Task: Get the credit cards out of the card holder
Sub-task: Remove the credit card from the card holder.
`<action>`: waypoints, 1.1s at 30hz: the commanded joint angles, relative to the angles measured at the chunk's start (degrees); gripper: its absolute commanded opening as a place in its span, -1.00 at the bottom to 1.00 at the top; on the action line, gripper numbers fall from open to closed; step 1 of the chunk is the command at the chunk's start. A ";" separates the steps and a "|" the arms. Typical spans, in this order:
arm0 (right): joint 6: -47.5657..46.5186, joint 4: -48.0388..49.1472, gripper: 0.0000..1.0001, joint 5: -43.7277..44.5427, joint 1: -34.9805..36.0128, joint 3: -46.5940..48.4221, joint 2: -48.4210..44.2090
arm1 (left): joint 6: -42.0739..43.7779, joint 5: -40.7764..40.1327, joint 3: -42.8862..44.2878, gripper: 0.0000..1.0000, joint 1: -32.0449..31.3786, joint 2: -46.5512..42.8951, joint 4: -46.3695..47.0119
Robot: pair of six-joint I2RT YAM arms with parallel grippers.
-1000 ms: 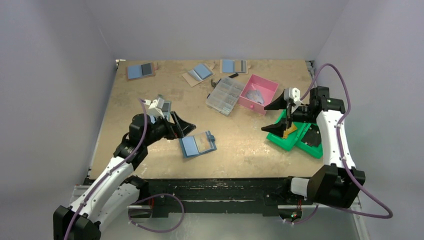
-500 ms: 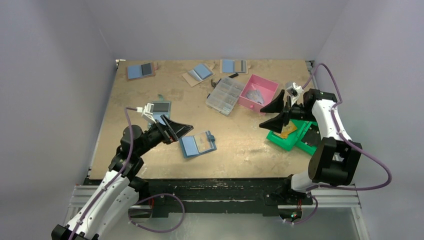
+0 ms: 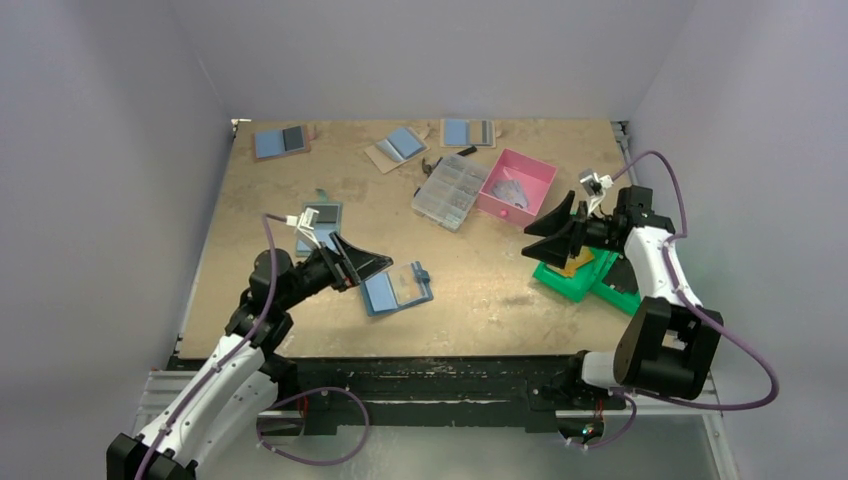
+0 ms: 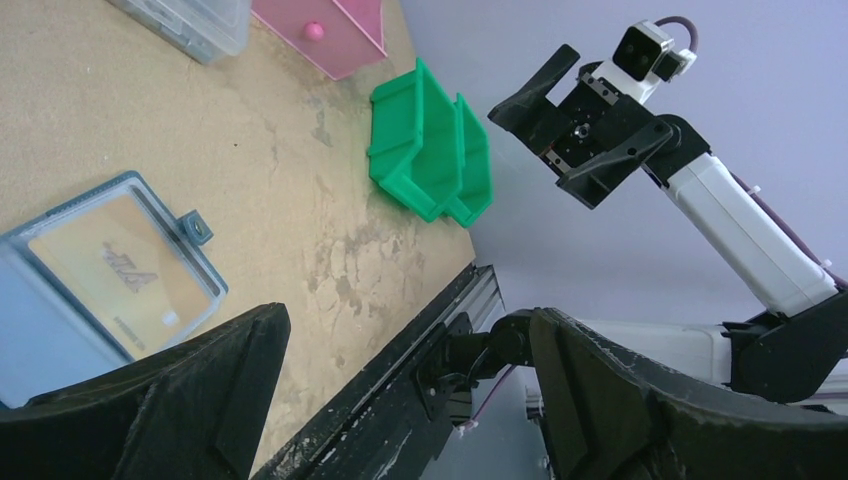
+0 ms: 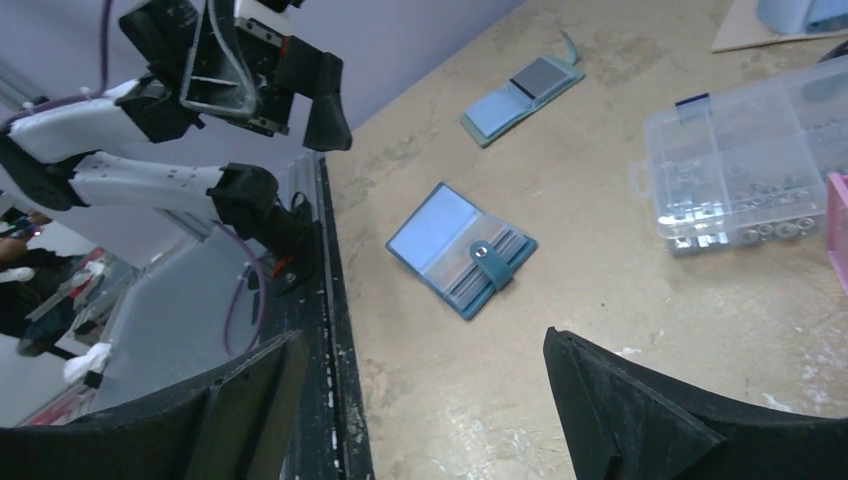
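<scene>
The card holder (image 3: 397,288) lies open on the table (image 3: 300,180) near the front edge, a tan card (image 4: 122,268) showing inside. The left gripper (image 3: 366,268) hangs just beside it, claw spread wide and empty. The right gripper (image 3: 529,246) is well apart by the green bins (image 3: 585,285), spread wide and empty too.

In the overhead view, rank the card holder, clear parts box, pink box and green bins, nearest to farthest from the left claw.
1. Card holder, just right of the left claw.
2. Clear parts box, centre back.
3. Pink box, right of it.
4. Green bins, far right.
</scene>
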 commanded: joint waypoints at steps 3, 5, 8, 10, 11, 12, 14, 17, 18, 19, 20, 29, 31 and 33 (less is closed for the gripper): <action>25.15 17.53 0.98 -6.47 0.16 -1.00 0.46 | -0.48 0.74 -2.71 0.98 -1.24 0.52 6.59; 21.64 12.63 0.98 -6.56 1.64 0.97 3.84 | -0.77 0.72 -3.08 0.98 -1.29 1.43 8.62; 7.98 1.81 0.98 -6.49 4.75 3.79 6.36 | -1.32 0.37 -3.52 0.97 -1.29 3.60 12.65; 1.77 -1.91 0.98 -5.33 5.68 4.07 6.76 | -1.54 -0.33 -3.63 0.98 -1.29 5.45 14.52; -1.23 -3.36 0.98 -4.58 5.78 4.08 6.70 | -1.68 -0.68 -3.64 0.97 -1.29 6.40 15.21; -5.20 -5.00 0.98 -4.05 5.80 4.16 6.62 | -1.84 -1.16 -3.73 0.97 -1.29 7.47 16.05; -12.86 -9.73 0.98 -3.24 6.32 4.75 6.82 | -2.08 -2.14 -3.77 0.97 -1.29 9.51 16.92; -27.65 -19.86 0.98 -1.99 7.40 6.50 7.44 | -2.46 -4.62 -3.90 0.97 -1.29 11.69 17.66; -32.25 -23.00 0.98 -1.54 7.91 7.22 7.73 | -2.77 -5.28 -4.12 0.97 -1.29 12.19 18.15; -35.87 -25.84 0.98 -1.16 8.50 7.90 8.04 | -3.09 -5.97 -4.32 0.97 -1.29 12.45 18.60; -37.43 -27.30 0.98 -0.68 9.02 8.60 8.34 | -3.54 -6.79 -4.39 0.97 -1.29 12.64 18.47; 6.72 6.63 0.98 16.39 19.77 7.79 5.92 | -0.44 -9.10 -3.25 0.98 -1.44 11.86 10.17; 22.08 23.82 0.98 27.37 24.47 2.43 0.21 | 2.24 -9.72 -1.55 0.98 -2.02 12.34 5.85; 27.39 33.43 0.98 33.59 27.95 -1.00 -4.22 | 5.17 -10.82 0.39 0.97 -2.96 13.23 1.48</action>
